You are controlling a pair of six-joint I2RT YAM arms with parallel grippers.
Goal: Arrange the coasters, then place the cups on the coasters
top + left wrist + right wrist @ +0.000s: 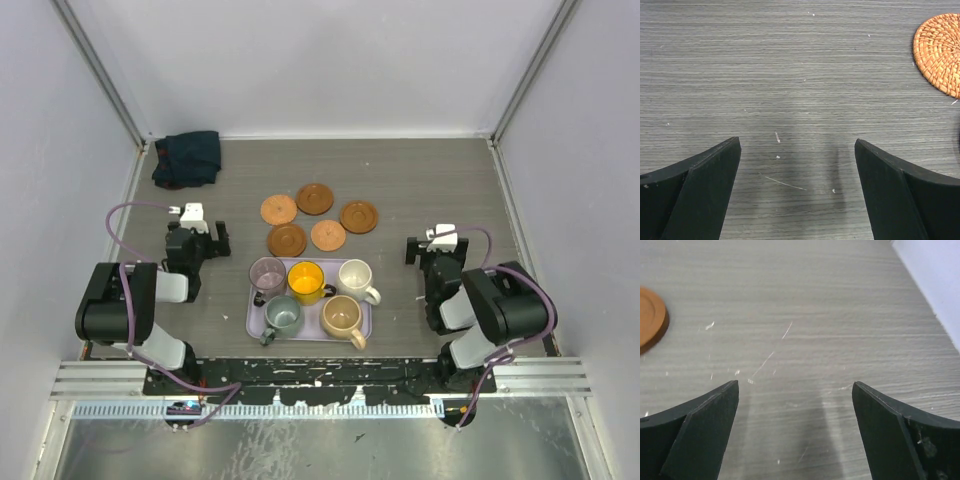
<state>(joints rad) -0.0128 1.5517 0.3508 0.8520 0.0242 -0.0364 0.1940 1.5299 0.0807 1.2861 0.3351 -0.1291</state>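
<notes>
Five coasters [287,239] flat on the desk [430,180], clustered just beyond the far rim of the lavender tray [250,322]: three darker with raised rims, two lighter orange-brown. Nearest pair just beside that rim, the other three further out. All of them bare on top.

All five cups [306,282] upright inside the tray, packed close: mauve, yellow and cream-white along its far side, grey-green and tan along its near side.

Left claw [797,142] out to the left of the tray, low over bare desk, fingers spread wide with nothing between them. At the right edge of its wrist view, a woven coaster [940,52].

Right claw [795,384] out to the right of the tray, likewise spread wide and holding nothing. At the left edge of its view, a rimmed coaster [647,315].

Dark cloth [188,158] bunched well beyond the tray's far left corner, near the back wall.
</notes>
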